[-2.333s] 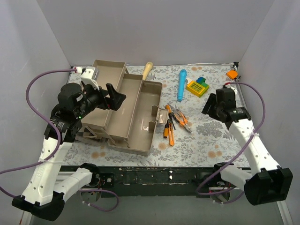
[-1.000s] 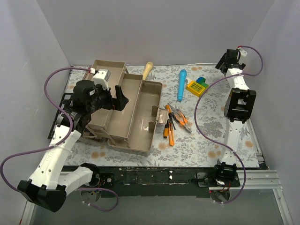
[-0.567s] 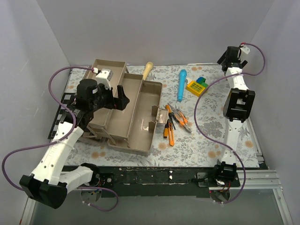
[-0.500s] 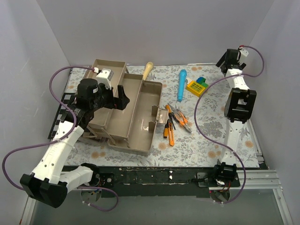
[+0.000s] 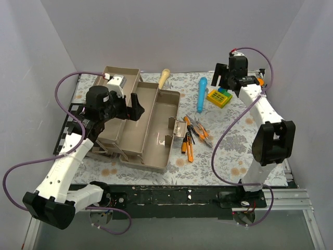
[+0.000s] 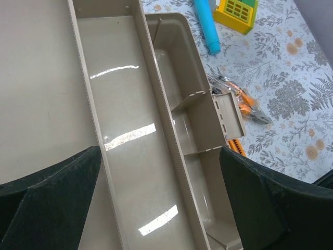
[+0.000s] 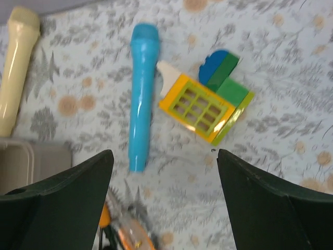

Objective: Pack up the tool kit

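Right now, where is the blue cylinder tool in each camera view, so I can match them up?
Top external: the blue cylindrical tool lies toward the table's far edge, right of the open toolbox.
Left wrist: at the top edge, right of centre, cut off.
Right wrist: left of centre, in full.
Shared landmark: the yellow toy block beside it in all three views.

My flower-patterned table (image 5: 234,151) carries the open toolbox (image 5: 148,130) on its left half. Orange-handled screwdrivers (image 5: 187,147) and pliers (image 5: 201,133) lie at its centre, just beside the box. Near the far edge lie a cream handle (image 5: 164,78), a blue cylinder (image 5: 201,95) and a yellow toy block (image 5: 219,97).
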{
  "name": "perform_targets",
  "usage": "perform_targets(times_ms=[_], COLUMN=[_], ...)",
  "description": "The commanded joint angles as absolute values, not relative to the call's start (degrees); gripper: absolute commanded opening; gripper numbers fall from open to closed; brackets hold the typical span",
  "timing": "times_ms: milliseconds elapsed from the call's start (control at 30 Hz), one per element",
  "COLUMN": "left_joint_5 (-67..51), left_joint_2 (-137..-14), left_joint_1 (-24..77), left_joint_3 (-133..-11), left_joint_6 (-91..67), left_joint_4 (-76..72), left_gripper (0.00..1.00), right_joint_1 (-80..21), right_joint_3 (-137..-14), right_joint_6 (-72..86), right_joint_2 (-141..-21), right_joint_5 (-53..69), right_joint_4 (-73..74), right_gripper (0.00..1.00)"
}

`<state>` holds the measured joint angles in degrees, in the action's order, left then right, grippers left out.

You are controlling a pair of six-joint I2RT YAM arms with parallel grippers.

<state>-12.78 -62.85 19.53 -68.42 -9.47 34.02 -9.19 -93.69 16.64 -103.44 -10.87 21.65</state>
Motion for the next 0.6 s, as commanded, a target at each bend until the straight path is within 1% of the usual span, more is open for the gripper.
perform_targets(times_ms=[0, 133, 367, 500, 567], left_joint_5=[-14.9, -15.6, -17.9, -17.9, -17.2], left_joint_2=[-59.0, -57.0, -53.7, -53.1, -53.0], left_joint_1=[19.2, 19.2, 19.2, 19.2, 19.2], left_joint_3=[-69.7, -69.2, -67.1, -67.6, -68.4], left_joint_6=[-10.4, -11.0, -12.7, -12.3, -12.0], left_joint_4=[33.6, 35.0, 36.2, 38.2, 39.5], left_gripper=[0.98, 0.98, 0.98, 0.98, 0.98], right_joint_1=[-8.8, -12.0, -15.9, -18.7, -19.9], right_joint_3=[-84.9, -74.4, -57.6, -54.6, -54.3], right_joint_6=[16.4, 16.4, 19.0, 20.2, 20.5], right_joint_2=[-98.5, -91.2, -83.5, -83.3, -84.1], right_joint_5=[-3.8, -3.6, 3.3, 1.5, 1.4], right_joint_4=[34.9, 36.7, 33.7, 31.7, 29.5], right_gripper=[0.86, 0.84, 0.82, 0.82, 0.80])
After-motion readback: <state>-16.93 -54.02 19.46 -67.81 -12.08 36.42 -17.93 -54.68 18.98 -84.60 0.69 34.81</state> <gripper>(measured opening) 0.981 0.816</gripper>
